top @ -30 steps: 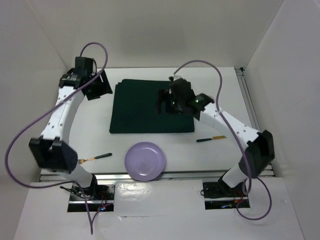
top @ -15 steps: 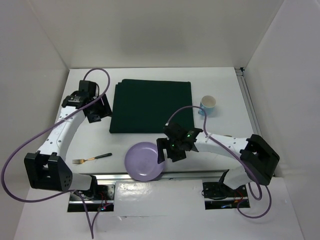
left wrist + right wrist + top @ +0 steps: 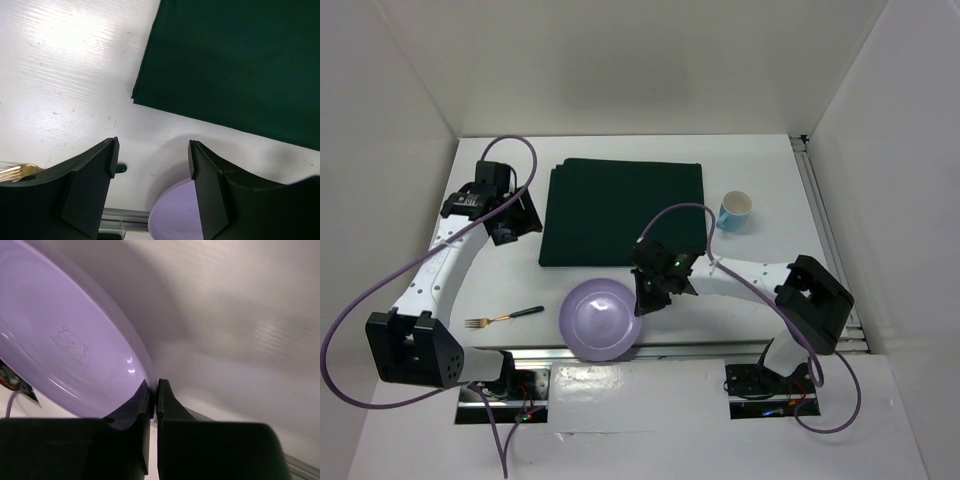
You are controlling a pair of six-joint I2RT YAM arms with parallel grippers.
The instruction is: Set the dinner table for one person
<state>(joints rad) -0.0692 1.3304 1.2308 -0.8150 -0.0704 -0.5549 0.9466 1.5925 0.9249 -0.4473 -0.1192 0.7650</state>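
**Right arm.** From its base at the near right corner, the forearm runs low and leftward across the near half of the large white dinner table (image 3: pixel 775 165). The wrist sits over the near edge of the dark green rectangular cloth mat (image 3: pixel 620 210). The right pincer (image 3: pixel 154 386) is clamped together on the right-hand rim of the round lavender plate (image 3: pixel 595 322), one finger above the rim and one below. The wrist view shows a small bear outline printed on the plate's face and a shadow on the table beside the rim. The plate is tilted, not lying flat.

**Left arm.** It extends from the near left corner toward the far left, wrist bent downward. The left pincer (image 3: pixel 153 150) hangs with its fingers apart and nothing between them, above bare table just off the mat's near left corner.

**Surroundings.**
- The plate sits at the middle of the near edge, and in the top view its near rim overlaps the silver rail.
- A fork with gold tines and a black handle (image 3: pixel 505 318) lies near the near edge, left of the plate and apart from it.
- A small pale blue cup (image 3: pixel 735 210) stands upright toward the right edge, just beside the mat.
- The mat covers the middle of the far half.
- A purple cable (image 3: pixel 685 210) arcs above the mat's near right corner.
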